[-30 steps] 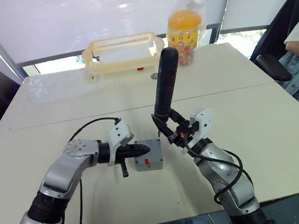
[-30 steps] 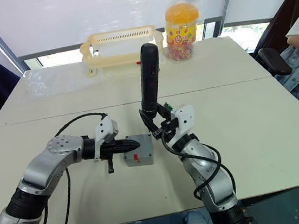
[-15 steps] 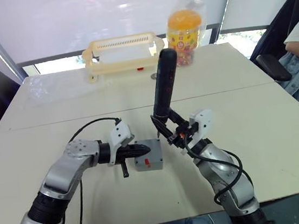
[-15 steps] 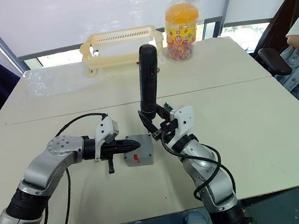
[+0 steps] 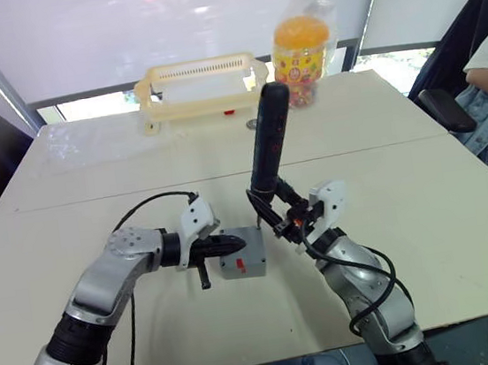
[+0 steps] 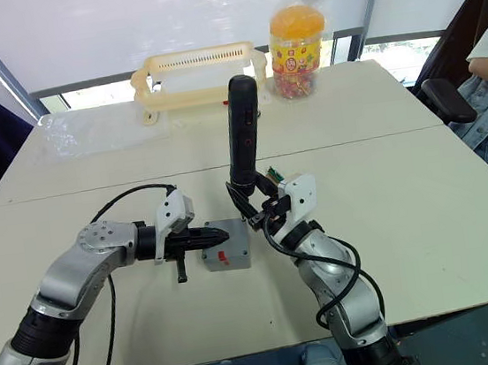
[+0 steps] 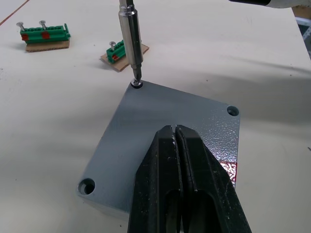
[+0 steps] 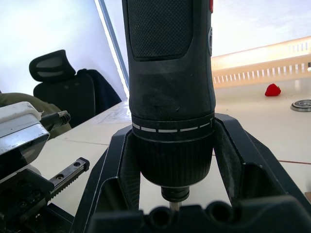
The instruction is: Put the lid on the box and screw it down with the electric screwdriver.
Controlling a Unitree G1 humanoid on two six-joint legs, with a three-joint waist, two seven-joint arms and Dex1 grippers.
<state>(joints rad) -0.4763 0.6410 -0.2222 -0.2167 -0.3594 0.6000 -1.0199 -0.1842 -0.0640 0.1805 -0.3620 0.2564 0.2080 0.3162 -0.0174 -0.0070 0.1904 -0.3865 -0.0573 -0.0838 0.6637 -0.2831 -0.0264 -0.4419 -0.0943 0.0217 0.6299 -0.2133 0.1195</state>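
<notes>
Electric screwdriver (image 5: 267,144) stands upright, bit on lid's (image 7: 160,126) corner screw.

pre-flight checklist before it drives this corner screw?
1. Lid seated on the box: ok, it lies flat on top with edges lined up.
2. Bit on the screw: ok, the tip of the electric screwdriver rests in the screw head at one lid corner.
3. Right gripper hold on the tool: ok, its fingers clamp the barrel on both sides.
4. Left gripper steadying: ok, shut and lying on the lid top.
5. Tool straight over the screw: not ok, it leans in the head views.
6. Other corners: not ok, two visible holes hold no screws; the fourth is hidden.
</notes>
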